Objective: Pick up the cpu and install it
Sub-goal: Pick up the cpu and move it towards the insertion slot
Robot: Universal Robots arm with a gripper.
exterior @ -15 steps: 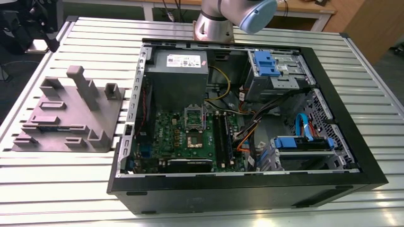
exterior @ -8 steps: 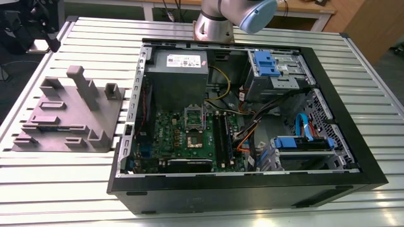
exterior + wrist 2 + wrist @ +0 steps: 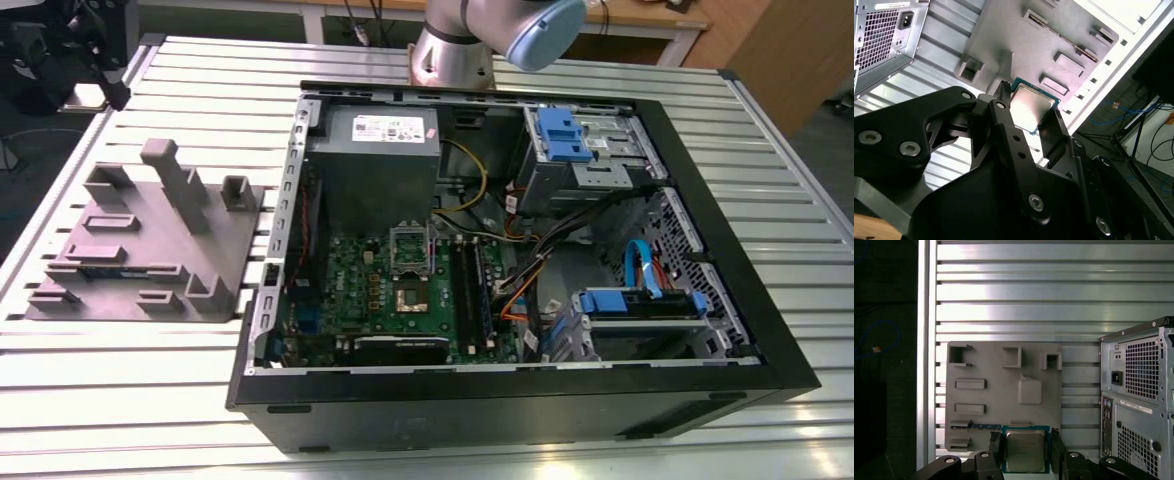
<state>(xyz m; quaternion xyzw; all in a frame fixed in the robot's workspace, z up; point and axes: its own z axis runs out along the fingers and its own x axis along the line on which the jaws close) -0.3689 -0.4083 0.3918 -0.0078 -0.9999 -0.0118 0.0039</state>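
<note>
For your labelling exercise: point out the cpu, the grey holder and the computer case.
cpu (image 3: 1025,452), first wrist view, metal top.
holder (image 3: 999,395), first wrist view, flat face.
case (image 3: 1134,432), first wrist view, rear panel.

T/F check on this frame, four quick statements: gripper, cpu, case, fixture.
1. The gripper is shut on the cpu. True.
2. The cpu sits in the motherboard socket. False: the socket shows a dark centre, and the cpu is in the gripper over the grey fixture.
3. The computer case lies open on the slatted table. True.
4. The grey fixture lies inside the case. False: it lies on the table beside the case, on the exterior view's left.
</note>
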